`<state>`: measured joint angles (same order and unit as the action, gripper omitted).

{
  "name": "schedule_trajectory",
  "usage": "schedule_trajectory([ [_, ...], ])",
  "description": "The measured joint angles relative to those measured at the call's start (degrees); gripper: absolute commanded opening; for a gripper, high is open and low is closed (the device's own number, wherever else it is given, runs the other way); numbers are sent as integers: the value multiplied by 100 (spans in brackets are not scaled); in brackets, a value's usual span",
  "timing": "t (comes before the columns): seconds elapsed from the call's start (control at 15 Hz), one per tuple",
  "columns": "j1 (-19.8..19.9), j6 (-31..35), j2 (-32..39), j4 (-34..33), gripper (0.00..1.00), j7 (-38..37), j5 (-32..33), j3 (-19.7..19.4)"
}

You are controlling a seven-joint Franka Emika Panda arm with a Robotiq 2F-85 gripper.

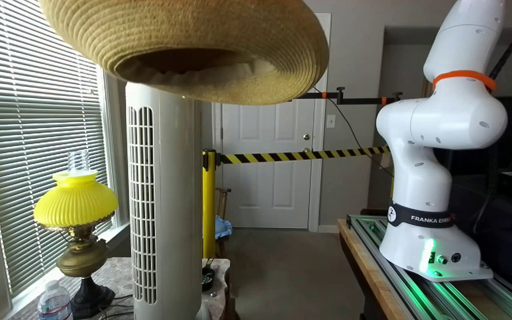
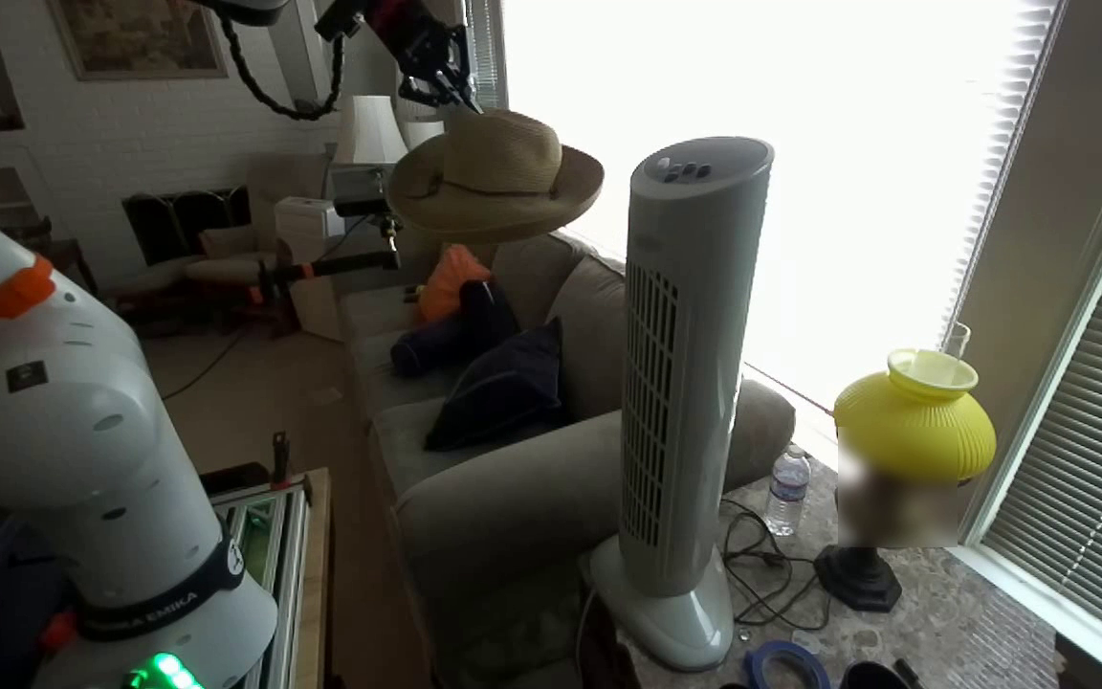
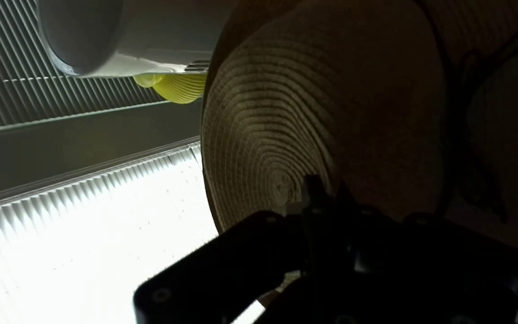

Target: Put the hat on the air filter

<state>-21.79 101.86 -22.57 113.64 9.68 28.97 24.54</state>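
The tan straw hat [image 2: 503,158] hangs in the air, crown up and slightly tilted, to the left of the tower in an exterior view. My gripper [image 2: 463,96] is shut on the top of its crown. The hat's brim [image 1: 220,31] covers the tower's top in an exterior view, where the gripper is out of view. The white air filter [image 2: 694,383] stands upright with its top bare and apart from the hat; it also shows there [image 1: 178,200]. In the wrist view, my dark fingers [image 3: 326,191] meet at the crown [image 3: 259,135], and the filter's top [image 3: 83,36] lies upper left.
A yellow-shaded lamp [image 2: 914,421] and a water bottle [image 2: 787,490] stand near the filter on the stone-topped table [image 2: 953,641]. Cables and blue tape [image 2: 785,665] lie by its base. A sofa [image 2: 513,478] is behind, beside the bright window [image 2: 819,191].
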Motion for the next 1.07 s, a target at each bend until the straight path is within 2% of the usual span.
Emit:
schedule_trajectory([
  [0.27,21,-650,-296,-326,2,-528,122,275],
  [0.6,221,-1572,-512,-767,2,-1315,823,570],
  [0.87,435,-2228,-628,-1017,2,-1665,1458,559],
  [1.07,614,-2361,-654,-1015,2,-1760,1913,362],
])
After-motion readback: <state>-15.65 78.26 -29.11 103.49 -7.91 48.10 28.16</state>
